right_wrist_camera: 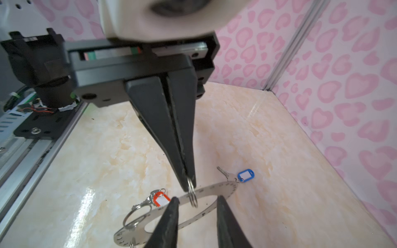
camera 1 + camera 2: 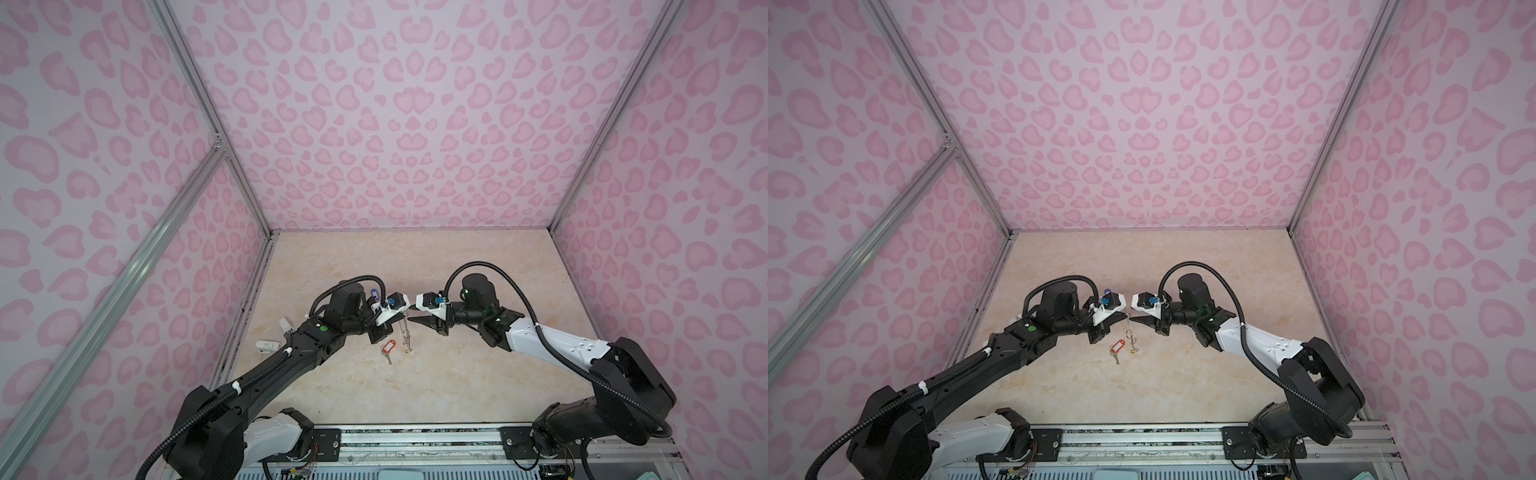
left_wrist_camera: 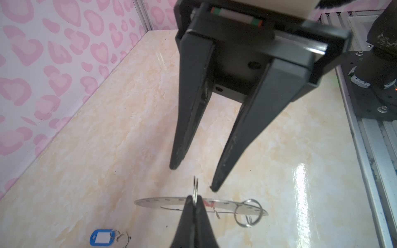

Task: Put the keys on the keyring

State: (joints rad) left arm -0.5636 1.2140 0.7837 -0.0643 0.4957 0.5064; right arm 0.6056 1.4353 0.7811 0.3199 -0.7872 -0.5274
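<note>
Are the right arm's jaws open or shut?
Open: in the right wrist view the right gripper shows a clear gap between its two jaws.

keyring (image 1: 214, 189) within the frame, blue-tagged key set (image 3: 102, 237) fairly sharp

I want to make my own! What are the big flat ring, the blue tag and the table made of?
Big flat ring: likely thin metal, grey with a dull sheen. Blue tag: probably plastic, smooth and bright, with a white label window. Table: glossy marble pattern with glare; real stone or printed, I cannot tell.
</note>
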